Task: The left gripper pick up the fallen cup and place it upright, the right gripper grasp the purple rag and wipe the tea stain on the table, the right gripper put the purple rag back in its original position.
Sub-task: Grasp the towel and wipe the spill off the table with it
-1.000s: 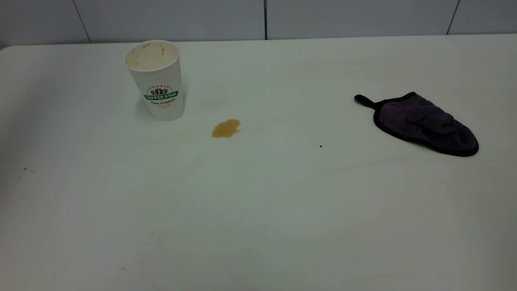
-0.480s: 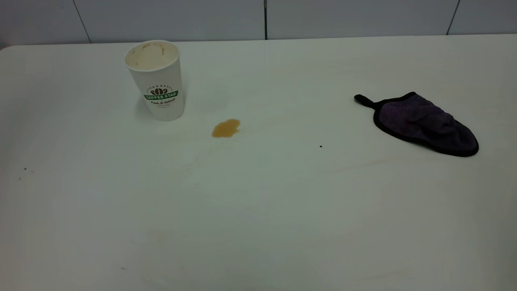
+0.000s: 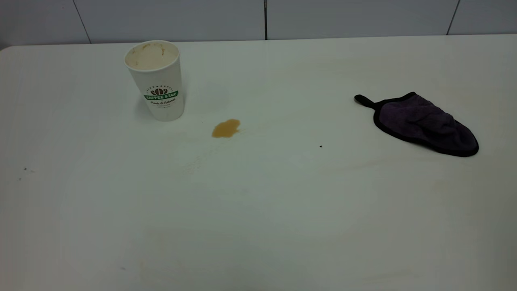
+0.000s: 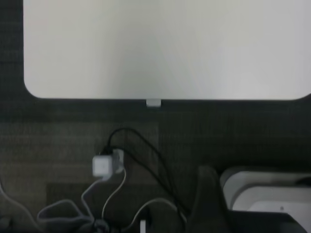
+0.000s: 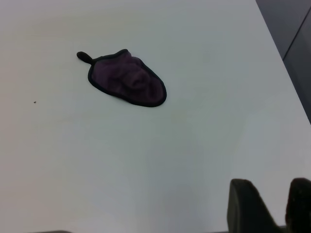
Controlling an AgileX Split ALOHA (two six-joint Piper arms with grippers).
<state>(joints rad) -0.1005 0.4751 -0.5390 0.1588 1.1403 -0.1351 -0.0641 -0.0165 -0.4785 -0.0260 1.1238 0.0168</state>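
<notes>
The cup (image 3: 155, 81) stands upright at the far left of the table (image 3: 258, 210), its inside tea-stained. The tea stain (image 3: 226, 128) lies just right of the cup, towards the front. The purple rag (image 3: 420, 123) lies flat at the far right, its loop tab pointing left. Neither gripper shows in the exterior view. In the right wrist view the right gripper (image 5: 274, 204) is open and empty above bare table, well short of the rag (image 5: 127, 80). The left gripper (image 4: 209, 199) shows only as a dark shape off the table's edge, over the floor.
A tiny black speck (image 3: 320, 146) lies between stain and rag. A grey panelled wall (image 3: 258, 18) runs behind the table. The left wrist view shows the table's edge (image 4: 160, 99), dark floor, and cables with a white plug (image 4: 104, 165).
A shadow at the table's left edge has faded away. The cup, the stain and the rag have not moved.
</notes>
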